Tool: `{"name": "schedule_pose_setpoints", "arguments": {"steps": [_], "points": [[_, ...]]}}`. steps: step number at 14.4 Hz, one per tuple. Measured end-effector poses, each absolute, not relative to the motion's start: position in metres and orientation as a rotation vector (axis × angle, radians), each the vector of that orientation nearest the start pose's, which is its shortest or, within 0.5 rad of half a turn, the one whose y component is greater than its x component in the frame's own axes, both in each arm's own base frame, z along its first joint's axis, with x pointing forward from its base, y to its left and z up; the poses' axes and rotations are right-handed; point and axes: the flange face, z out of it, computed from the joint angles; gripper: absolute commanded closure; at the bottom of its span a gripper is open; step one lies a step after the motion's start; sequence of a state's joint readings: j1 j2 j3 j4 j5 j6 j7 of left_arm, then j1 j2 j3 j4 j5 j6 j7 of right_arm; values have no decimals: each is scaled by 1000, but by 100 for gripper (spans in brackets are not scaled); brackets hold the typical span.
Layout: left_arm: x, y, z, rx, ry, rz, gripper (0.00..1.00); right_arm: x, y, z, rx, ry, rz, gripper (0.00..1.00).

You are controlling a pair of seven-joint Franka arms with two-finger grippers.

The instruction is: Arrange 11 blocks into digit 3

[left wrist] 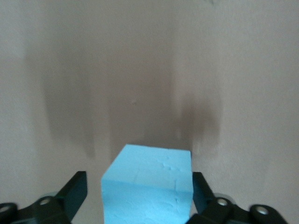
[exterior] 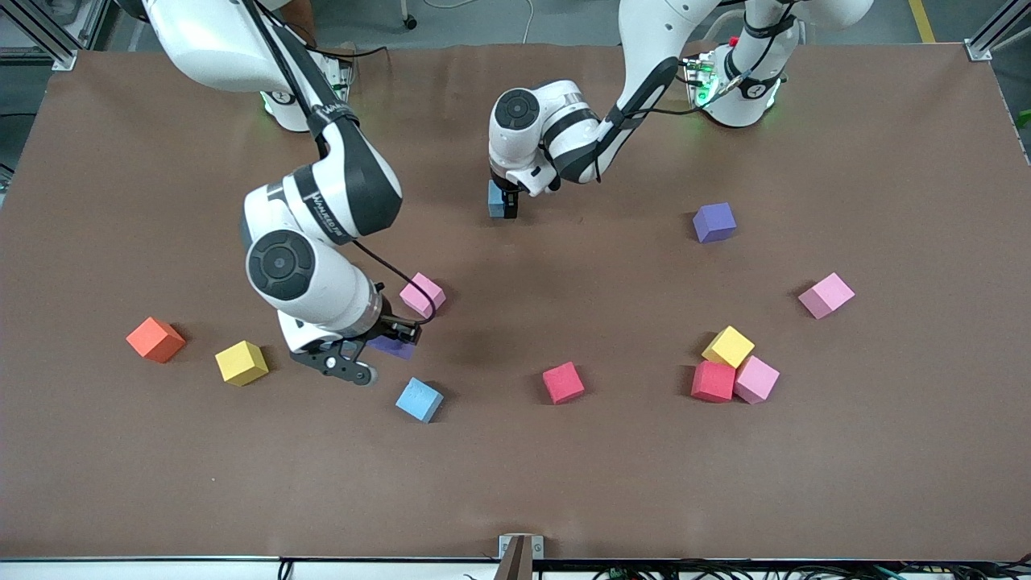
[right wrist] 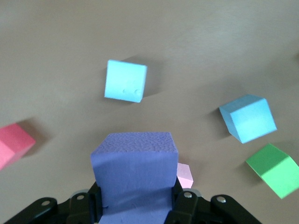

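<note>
My left gripper [exterior: 506, 208] is open around a light blue block [exterior: 494, 198] that rests on the table's middle, farther from the front camera than the lone red block [exterior: 563, 382]. In the left wrist view the fingers [left wrist: 77, 190] stand either side of this light blue block [left wrist: 149, 186], with a gap on one side. My right gripper [exterior: 395, 340] is shut on a purple block [exterior: 391, 347], over the table beside a pink block [exterior: 422, 294]. The right wrist view shows the purple block [right wrist: 135, 177] filling the right gripper [right wrist: 135, 203].
Loose blocks: purple [exterior: 714, 222], pink [exterior: 826, 295], a yellow [exterior: 728, 346], red [exterior: 713, 382] and pink [exterior: 756, 379] cluster, light blue [exterior: 419, 399], yellow [exterior: 242, 362]. An orange cube [exterior: 155, 339] lies toward the right arm's end. The right wrist view shows a green block [right wrist: 273, 170].
</note>
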State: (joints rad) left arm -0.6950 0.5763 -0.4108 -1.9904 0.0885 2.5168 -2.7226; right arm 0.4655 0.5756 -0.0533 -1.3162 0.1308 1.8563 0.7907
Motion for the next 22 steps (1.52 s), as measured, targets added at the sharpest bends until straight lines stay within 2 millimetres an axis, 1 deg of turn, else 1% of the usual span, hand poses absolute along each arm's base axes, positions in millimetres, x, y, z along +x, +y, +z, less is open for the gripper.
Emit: {"name": "schedule_pose_setpoints", "arguments": {"steps": [1,2,4,7,8,9,10,11,12,13,14,15,16,17,19,20,22], "points": [[278,-543,198,2223,2293,-241,0,646,300,408,-3004,717,150,100],[280,-544,209,2227,2291,-227,0,641,299,414,-2990,824,178,100],[285,-547,241,2229,2279,-193,0,631,297,423,-2953,1068,245,100],[295,-548,286,2254,2267,-136,0,614,295,430,-2893,1365,327,100],[302,-544,298,2281,2244,-108,0,605,296,430,-2857,1460,340,100],[318,-535,307,2328,2191,-78,0,594,297,427,-2809,1560,350,100],[346,-519,314,2384,2121,-60,0,581,300,423,-2755,1650,347,100],[384,-493,320,2434,2046,-56,0,566,306,417,-2703,1726,338,100],[425,-462,326,2467,1984,-55,0,548,312,412,-2655,1789,325,100],[464,-427,329,2495,1932,-54,0,530,318,405,-2611,1840,311,100],[497,-390,331,2531,1877,-54,0,511,321,396,-2574,1881,294,100],[521,-355,331,2592,1812,-62,0,491,321,385,-2547,1905,276,100],[535,-326,328,2674,1742,-86,0,472,319,373,-2526,1923,259,100],[543,-302,324,2774,1649,-121,0,453,316,361,-2498,1952,244,100],[549,-269,316,2969,1412,-178,0,424,313,343,-2439,2028,243,100],[553,-255,314,3046,1287,-195,0,412,314,336,-2417,2066,246,100],[563,-220,311,3133,1063,-233,0,395,322,325,-2350,2126,233,100]]}}
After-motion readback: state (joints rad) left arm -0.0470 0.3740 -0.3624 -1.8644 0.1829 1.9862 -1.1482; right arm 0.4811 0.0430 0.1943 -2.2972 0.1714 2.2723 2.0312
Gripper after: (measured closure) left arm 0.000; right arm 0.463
